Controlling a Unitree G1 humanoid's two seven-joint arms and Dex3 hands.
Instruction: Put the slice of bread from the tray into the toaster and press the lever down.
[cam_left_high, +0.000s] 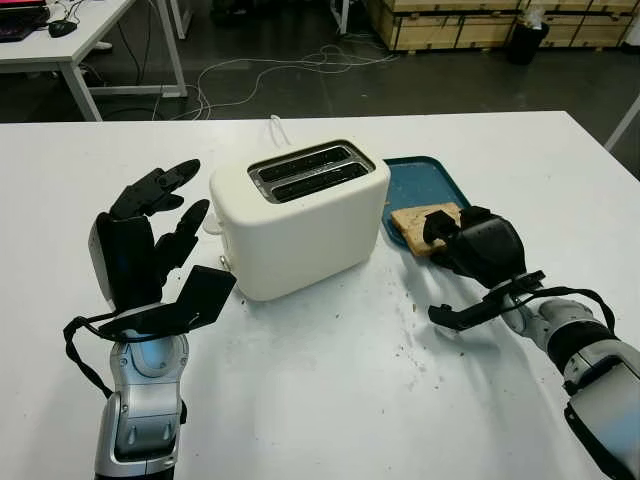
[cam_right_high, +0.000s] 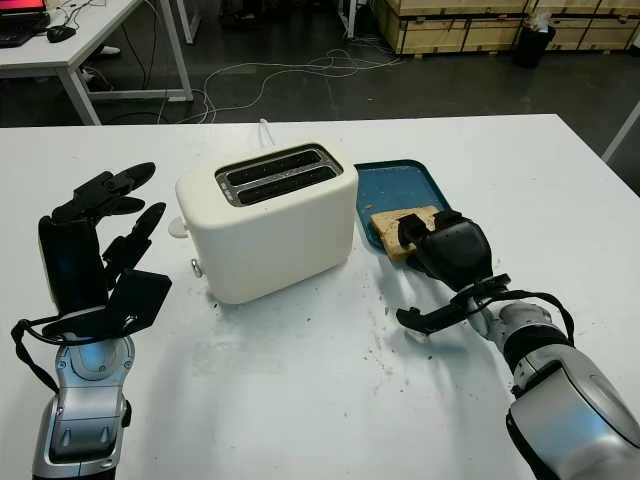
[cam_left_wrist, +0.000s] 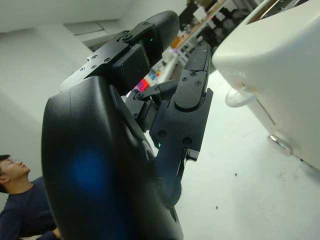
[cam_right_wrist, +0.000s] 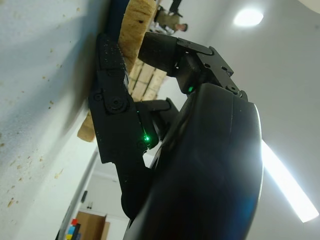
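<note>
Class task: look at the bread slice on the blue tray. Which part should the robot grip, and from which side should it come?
Probably the near edge of the bread slice. It lies flat at the near rim of the blue tray, jutting slightly over it, so fingers can pinch above and below. The right hand sits at that edge. The toaster blocks the other side. The left hand is open beside the toaster.

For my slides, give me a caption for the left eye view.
Right hand closes on the bread slice at the blue tray; left hand open beside the toaster.
</note>
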